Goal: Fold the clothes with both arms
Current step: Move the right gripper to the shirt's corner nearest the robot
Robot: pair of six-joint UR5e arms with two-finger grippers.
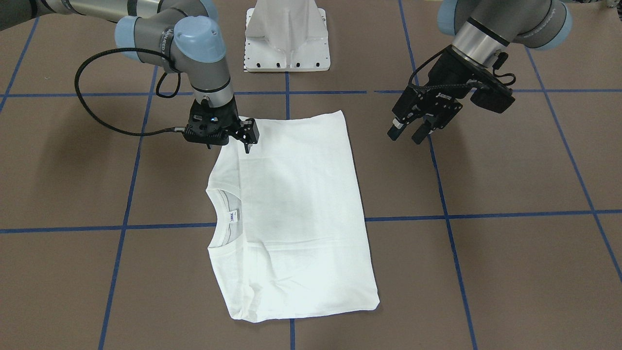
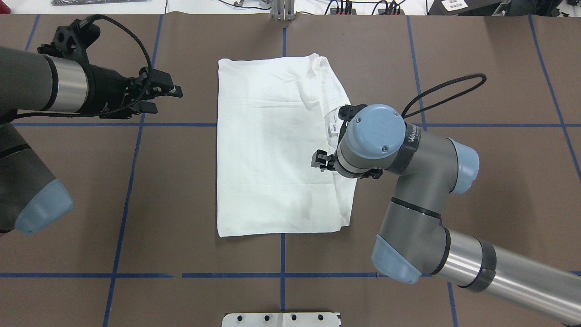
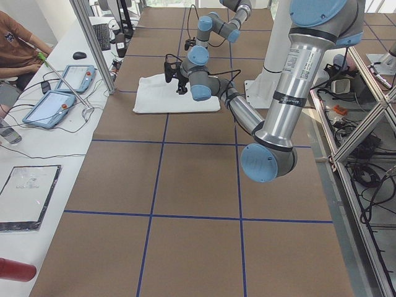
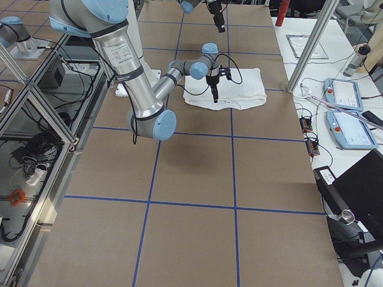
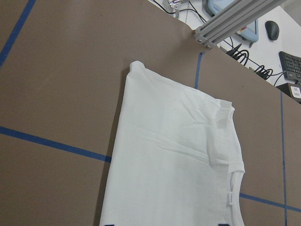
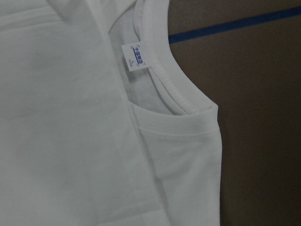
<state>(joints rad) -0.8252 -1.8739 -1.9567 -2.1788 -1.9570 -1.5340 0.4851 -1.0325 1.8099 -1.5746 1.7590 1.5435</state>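
Observation:
The white shirt (image 1: 301,204) lies folded into a flat rectangle at the table's middle. Its ribbed collar (image 6: 164,70) and small neck label (image 1: 234,216) show at the edge on the robot's right. My right gripper (image 1: 248,141) hangs low over the near right corner of the shirt (image 2: 272,159), its fingers pointing down and apart, with no cloth between them. My left gripper (image 1: 408,135) hovers open above bare table, well off the shirt's left edge. The left wrist view takes in the shirt (image 5: 174,165) from a distance. Printed text shows on the neck label.
The white pedestal base (image 1: 286,36) stands at the robot's side of the table. Blue tape lines (image 1: 486,214) grid the brown surface. Beyond the far edge are an aluminium post (image 3: 93,43) and tablets.

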